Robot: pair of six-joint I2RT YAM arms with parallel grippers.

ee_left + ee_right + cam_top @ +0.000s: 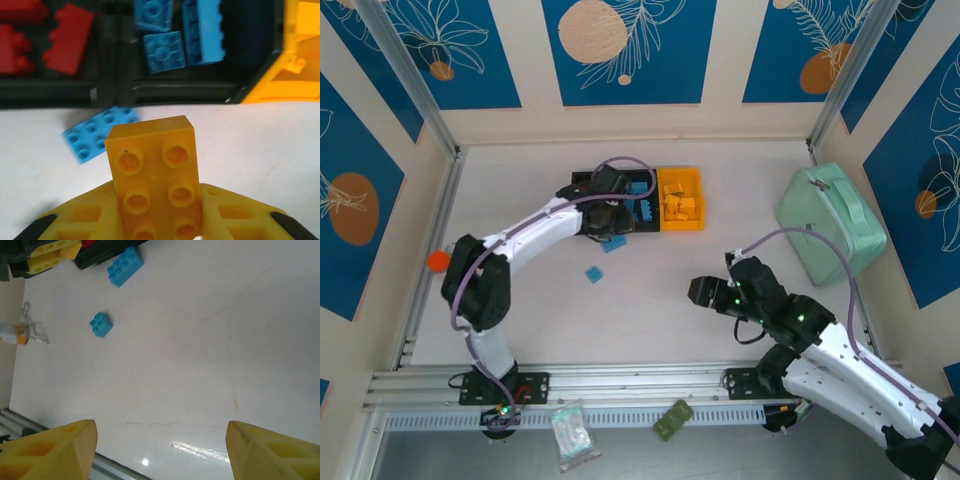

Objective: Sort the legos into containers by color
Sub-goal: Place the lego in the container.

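My left gripper hovers at the front of the joined bins, shut on a yellow-orange lego held studs-up between its fingers. Just ahead are a black bin with red legos, a black bin with blue legos and the yellow-orange bin, which holds yellow legos. A blue lego lies against the bins' front; a smaller blue lego sits nearer. My right gripper stands open over bare table at mid-right, its fingers wide apart.
A mint-green case lies at the right. A bottle with an orange-red top stands by the left wall. Beyond the near aluminium rail lie a dark green flat piece and a small plastic bag.
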